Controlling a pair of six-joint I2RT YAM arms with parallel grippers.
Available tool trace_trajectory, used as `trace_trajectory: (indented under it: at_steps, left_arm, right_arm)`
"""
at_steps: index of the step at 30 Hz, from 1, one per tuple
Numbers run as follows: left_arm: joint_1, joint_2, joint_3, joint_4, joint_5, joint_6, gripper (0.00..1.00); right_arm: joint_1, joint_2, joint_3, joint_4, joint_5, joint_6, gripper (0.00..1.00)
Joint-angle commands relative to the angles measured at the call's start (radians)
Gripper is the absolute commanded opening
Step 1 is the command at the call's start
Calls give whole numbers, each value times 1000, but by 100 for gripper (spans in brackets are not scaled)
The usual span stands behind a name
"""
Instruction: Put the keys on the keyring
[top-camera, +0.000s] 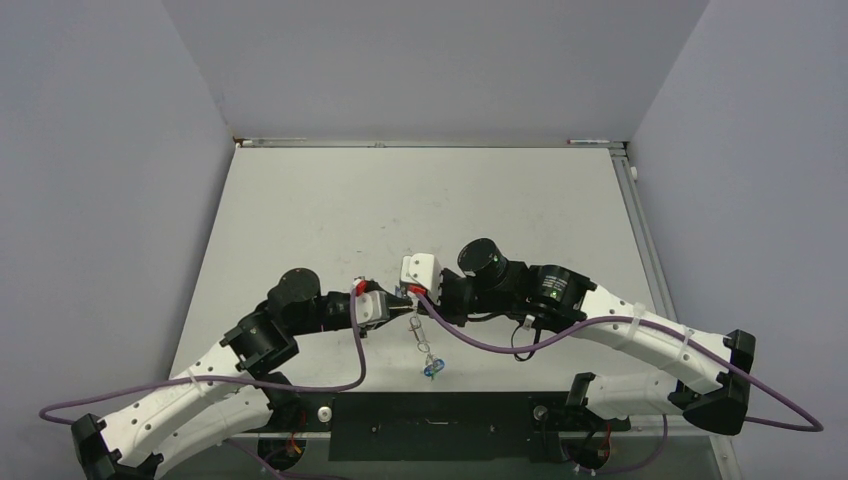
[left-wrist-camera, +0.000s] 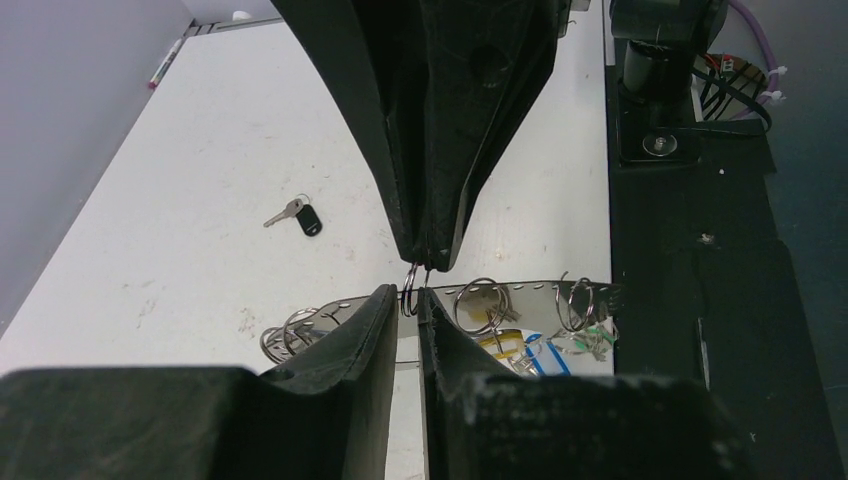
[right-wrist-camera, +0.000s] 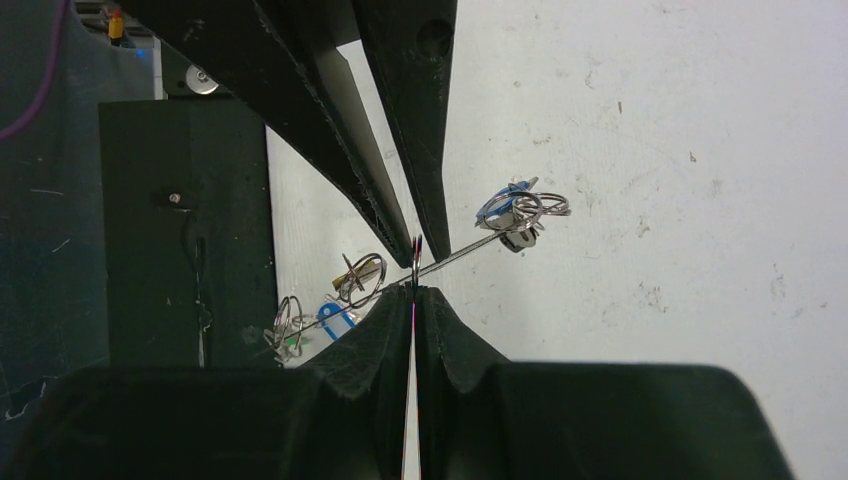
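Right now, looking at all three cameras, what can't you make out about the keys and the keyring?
Top view: the keys are too small to count.
Left wrist view: the left gripper hides part of them; the rest is blurred.
Right wrist view: the keyring is edge-on, its loop cut by the right gripper.
Top view: whether the left gripper's jaws are shut, and on what.

You have nothing legible in any of the three views. The round black motor housing (top-camera: 553, 287) on the right arm carries a small pale sticker, too small for you to read. The blue tag (right-wrist-camera: 335, 318) shows no lettering you can make out. The pen (left-wrist-camera: 165, 62) at the surface edge is blurred.
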Motion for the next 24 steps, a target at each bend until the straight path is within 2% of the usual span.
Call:
trace_trajectory:
  at_steps: [1, 11, 12, 13, 21, 22, 24]
  left_arm:
    - [-4, 5, 0, 47, 29, -7, 9]
    - [-4, 17, -3, 41, 17, -25, 9]
    - [-5, 16, -3, 41, 17, -27, 7]
    - [-5, 16, -3, 40, 19, -27, 1]
    - [-2, -37, -27, 53, -30, 8, 0]
    - [-2, -51, -36, 68, -43, 13, 0]
    - [-2, -81, -53, 91, -55, 31, 0]
  right_arm:
    - [12, -5, 48, 54, 8, -9, 5]
    - [16, -4, 44, 61, 13, -9, 5]
    - [17, -4, 44, 61, 13, -9, 5]
    - [17, -4, 45, 62, 13, -9, 5]
    - [21, -29, 31, 111, 13, 25, 5]
    - [20, -39, 27, 124, 22, 39, 12]
    - [20, -62, 20, 145, 48, 57, 42]
